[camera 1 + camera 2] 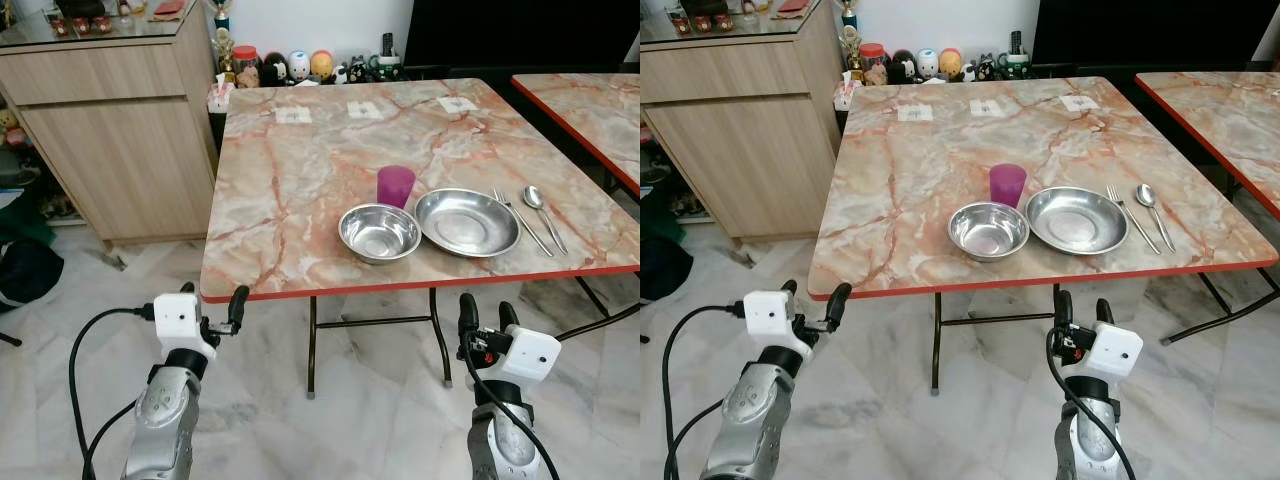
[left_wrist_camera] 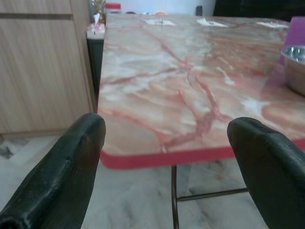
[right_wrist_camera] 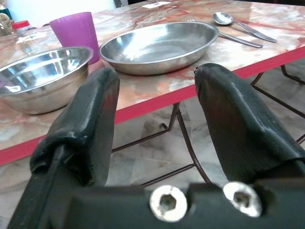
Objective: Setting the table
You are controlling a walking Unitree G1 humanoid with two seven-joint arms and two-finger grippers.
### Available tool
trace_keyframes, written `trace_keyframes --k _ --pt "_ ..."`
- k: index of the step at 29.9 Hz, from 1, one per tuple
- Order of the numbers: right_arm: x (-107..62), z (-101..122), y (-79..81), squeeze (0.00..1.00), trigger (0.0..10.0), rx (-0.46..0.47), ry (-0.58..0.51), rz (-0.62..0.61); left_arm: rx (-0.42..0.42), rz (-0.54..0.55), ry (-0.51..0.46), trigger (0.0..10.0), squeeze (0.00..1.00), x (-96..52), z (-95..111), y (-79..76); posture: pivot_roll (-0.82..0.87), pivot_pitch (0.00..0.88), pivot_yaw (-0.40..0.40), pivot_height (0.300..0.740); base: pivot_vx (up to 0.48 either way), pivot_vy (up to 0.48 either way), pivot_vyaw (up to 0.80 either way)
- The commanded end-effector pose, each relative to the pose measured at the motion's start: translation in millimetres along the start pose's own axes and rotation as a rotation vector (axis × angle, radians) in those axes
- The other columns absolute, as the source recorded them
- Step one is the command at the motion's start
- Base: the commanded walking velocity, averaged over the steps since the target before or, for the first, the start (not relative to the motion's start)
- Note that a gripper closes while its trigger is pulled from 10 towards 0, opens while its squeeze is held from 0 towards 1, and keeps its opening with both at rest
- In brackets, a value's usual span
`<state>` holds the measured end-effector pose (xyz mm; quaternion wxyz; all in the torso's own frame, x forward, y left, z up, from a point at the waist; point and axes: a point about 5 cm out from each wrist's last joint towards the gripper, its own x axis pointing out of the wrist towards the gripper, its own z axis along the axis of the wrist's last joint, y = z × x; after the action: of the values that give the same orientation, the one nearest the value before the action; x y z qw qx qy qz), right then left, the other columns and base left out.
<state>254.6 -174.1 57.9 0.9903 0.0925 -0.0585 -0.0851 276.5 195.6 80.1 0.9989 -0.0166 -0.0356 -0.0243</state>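
A purple cup and silver bowl sit on the red-edged, pink-veined marble table.

The second table on the right is running off the frame edge. Small figurines beyond the far table edge are staying too small to identify.

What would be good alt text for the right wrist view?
Two open black fingers point at a red-edged marble table holding a steel bowl, a purple cup, a steel plate, a fork and a spoon.
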Motion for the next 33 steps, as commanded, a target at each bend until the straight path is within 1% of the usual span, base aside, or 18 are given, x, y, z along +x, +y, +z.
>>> trace_keyframes --k 1,2,8,16,24,26,33 --pt "-5.5 -3.6 3.8 0.0 10.0 0.023 0.019 -0.011 0.015 -0.015 -0.008 10.0 0.0 -0.1 4.5 -1.4 0.1 0.031 -0.029 0.74 0.0 -0.322 0.0" --pt "-8.4 -5.2 3.6 0.0 10.0 0.019 0.029 -0.01 0.015 -0.012 -0.002 10.0 0.0 -2.6 3.4 -0.6 0.09 0.034 -0.035 0.74 0.0 -0.322 0.0" --pt "-13.5 -6.0 2.5 0.0 10.0 0.0 0.045 0.009 0.008 -0.002 0.016 10.0 0.0 -9.2 -0.6 -1.8 0.08 0.036 -0.049 0.74 0.0 -0.322 0.0" --pt "-11.1 -1.6 -1.0 0.0 10.0 -0.013 0.042 0.015 -0.008 -0.004 0.027 10.0 0.0 -13.7 -3.7 -7.5 0.08 0.043 -0.064 0.74 0.0 -0.322 0.0" --pt "-10.5 0.1 -3.7 0.0 10.0 -0.021 0.048 0.017 -0.025 0.01 0.046 10.0 0.0 -15.6 -5.9 -8.0 0.08 0.059 -0.074 0.74 0.0 0.0 0.0" --pt "-10.6 0.3 -4.4 0.0 10.0 -0.024 0.05 0.016 -0.043 0.015 0.04 10.0 0.0 -16.0 -4.9 -8.4 0.08 0.062 -0.076 0.74 0.0 0.0 0.0" --pt "-9.5 1.9 -4.3 0.0 10.0 -0.035 0.05 0.023 -0.043 0.007 0.036 10.0 0.0 -15.5 -3.5 -9.6 0.07 0.068 -0.076 0.74 0.039 0.0 0.0"
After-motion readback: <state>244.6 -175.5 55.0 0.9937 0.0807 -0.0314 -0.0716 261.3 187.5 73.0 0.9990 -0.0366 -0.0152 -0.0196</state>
